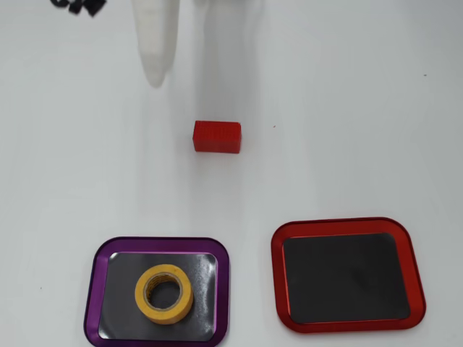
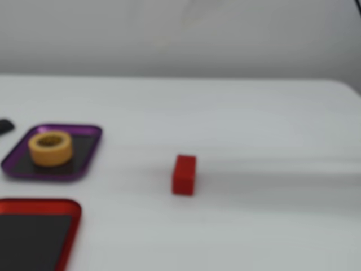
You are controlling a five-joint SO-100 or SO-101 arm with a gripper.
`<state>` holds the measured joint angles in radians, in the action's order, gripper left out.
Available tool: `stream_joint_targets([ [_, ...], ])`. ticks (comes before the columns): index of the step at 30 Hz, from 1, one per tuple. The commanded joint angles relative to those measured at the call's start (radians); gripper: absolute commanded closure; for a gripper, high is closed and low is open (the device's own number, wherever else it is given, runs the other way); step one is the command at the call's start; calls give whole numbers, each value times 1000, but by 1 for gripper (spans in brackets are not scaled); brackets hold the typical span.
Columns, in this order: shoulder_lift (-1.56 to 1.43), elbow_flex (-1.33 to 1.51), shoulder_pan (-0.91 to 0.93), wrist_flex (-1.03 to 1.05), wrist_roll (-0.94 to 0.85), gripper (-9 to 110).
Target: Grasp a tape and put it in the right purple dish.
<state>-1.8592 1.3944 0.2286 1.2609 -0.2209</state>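
The yellow tape roll [image 1: 164, 293] lies flat inside the purple dish [image 1: 97, 278] at the bottom left of the overhead view. In the fixed view the tape [image 2: 51, 148] sits in the purple dish [image 2: 90, 151] at the left. A white, blurred part of my gripper [image 1: 155, 69] reaches in from the top edge of the overhead view, far from the tape and the dish and holding nothing that I can see. Its jaws are too blurred to read. The fixed view does not clearly show it.
A red ribbed block [image 1: 217, 136] lies near the table's middle, also in the fixed view [image 2: 184, 174]. A red-rimmed tray [image 1: 347, 228] is empty at the bottom right, and in the fixed view [image 2: 39, 205] at the bottom left. A black object [image 1: 76, 6] is at the top left.
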Motion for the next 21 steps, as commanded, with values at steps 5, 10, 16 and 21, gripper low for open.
stream_joint_targets([
  [5, -390, 284, -8, 74, 71, 88],
  [10, -655, 546, -9, 18, 126, 88],
  [16, -971, 905, -5, -124, 221, 88],
  [21, -1204, 1218, -6, -206, 267, 88],
])
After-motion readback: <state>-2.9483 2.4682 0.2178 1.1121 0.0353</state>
